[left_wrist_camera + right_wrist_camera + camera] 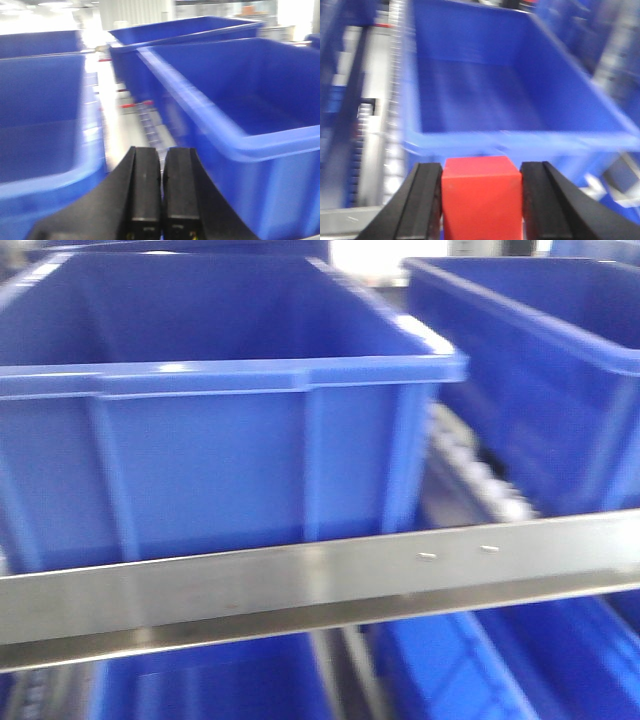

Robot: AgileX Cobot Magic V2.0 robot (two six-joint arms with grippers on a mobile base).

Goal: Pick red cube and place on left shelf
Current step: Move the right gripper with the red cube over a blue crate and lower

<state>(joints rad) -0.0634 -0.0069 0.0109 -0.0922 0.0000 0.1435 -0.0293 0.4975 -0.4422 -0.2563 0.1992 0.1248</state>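
Two grippers showed in the wrist views. The right gripper [481, 172] was clamped on the red cube [481, 200], one black finger [422, 200] pressed to each side, and the cube's top face was level. The cube hung in front of the near rim of an open blue bin [485, 100], outside it. A roller track [390, 115] ran along that bin's left side. The view was blurred.

The left gripper [161, 155] was clenched with nothing in it, its two pads touching or nearly so. It sat above a pale strip between a left-hand bin [40, 125] and a right-hand bin [240, 125].

From the front camera, a large blue crate [200, 440] stood behind a metal rail [320, 580], with a second crate [540, 360] just beside it on the right. More blue crates [200, 685] lay below the rail. Neither arm nor cube appeared there.
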